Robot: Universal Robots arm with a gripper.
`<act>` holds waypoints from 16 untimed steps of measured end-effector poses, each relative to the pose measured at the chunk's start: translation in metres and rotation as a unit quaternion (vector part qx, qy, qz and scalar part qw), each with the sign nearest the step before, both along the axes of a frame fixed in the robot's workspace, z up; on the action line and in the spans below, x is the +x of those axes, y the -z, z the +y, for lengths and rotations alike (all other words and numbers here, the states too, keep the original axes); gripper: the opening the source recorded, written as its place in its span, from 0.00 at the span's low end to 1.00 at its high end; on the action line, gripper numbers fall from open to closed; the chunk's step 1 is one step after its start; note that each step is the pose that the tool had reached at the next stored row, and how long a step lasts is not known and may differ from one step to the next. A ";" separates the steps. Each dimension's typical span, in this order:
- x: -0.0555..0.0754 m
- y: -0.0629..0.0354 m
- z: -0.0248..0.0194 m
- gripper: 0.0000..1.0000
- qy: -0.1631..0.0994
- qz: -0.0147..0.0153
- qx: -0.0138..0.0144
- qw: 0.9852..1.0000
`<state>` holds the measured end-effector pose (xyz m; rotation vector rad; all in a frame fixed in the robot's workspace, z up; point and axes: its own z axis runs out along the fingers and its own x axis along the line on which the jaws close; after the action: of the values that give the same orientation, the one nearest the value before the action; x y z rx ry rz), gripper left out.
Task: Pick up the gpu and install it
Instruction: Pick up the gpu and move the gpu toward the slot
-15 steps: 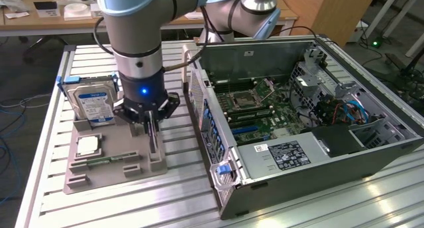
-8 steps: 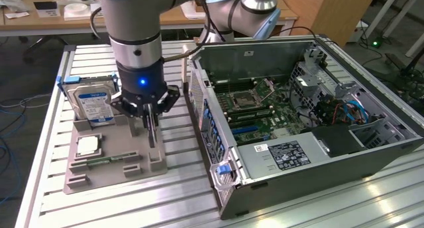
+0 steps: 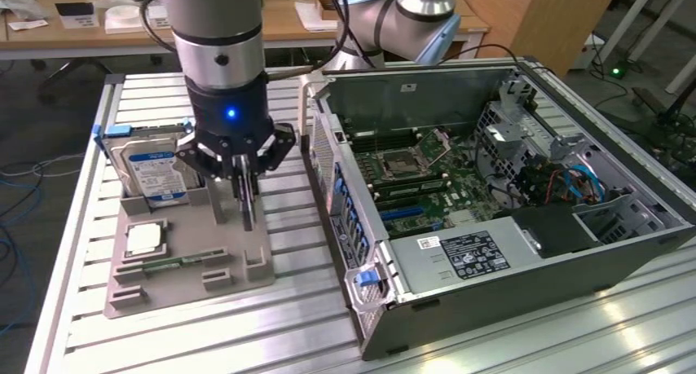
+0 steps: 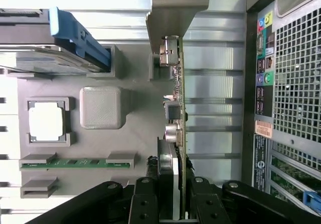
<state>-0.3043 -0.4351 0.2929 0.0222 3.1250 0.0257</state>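
Observation:
The gpu (image 3: 247,207) is a thin card standing on edge over the grey parts holder (image 3: 185,256). My gripper (image 3: 241,178) comes down from above and is shut on its upper edge. In the wrist view the gpu (image 4: 177,83) appears edge-on, green board with components, its silvery bracket (image 4: 173,13) at the far end. The black fingers (image 4: 150,194) of my gripper (image 4: 173,186) clamp it from both sides. Whether its lower edge still touches the holder (image 4: 135,133) I cannot tell.
On the holder are a blue-labelled hard drive (image 3: 152,166), a processor (image 3: 145,239) and a narrow green memory stick (image 3: 174,262). The open computer case (image 3: 609,252) lies on the exterior view's right, its motherboard (image 3: 425,178) exposed. The case's rear panel (image 4: 286,83) is close beside the card.

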 end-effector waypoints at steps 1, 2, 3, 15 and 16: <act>0.000 -0.0033 0.0000 0.28 0.000 0.000 0.000 1.000; 0.000 -0.0067 0.0000 0.28 0.000 0.000 0.000 1.000; 0.000 -0.0099 0.0000 0.28 0.000 0.000 0.000 1.000; 0.000 -0.0521 0.0000 0.28 0.000 0.000 0.000 1.000; 0.000 -0.0561 0.0000 0.28 0.000 0.000 0.000 1.000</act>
<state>-0.3043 -0.4351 0.3490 0.0222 3.1250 0.0269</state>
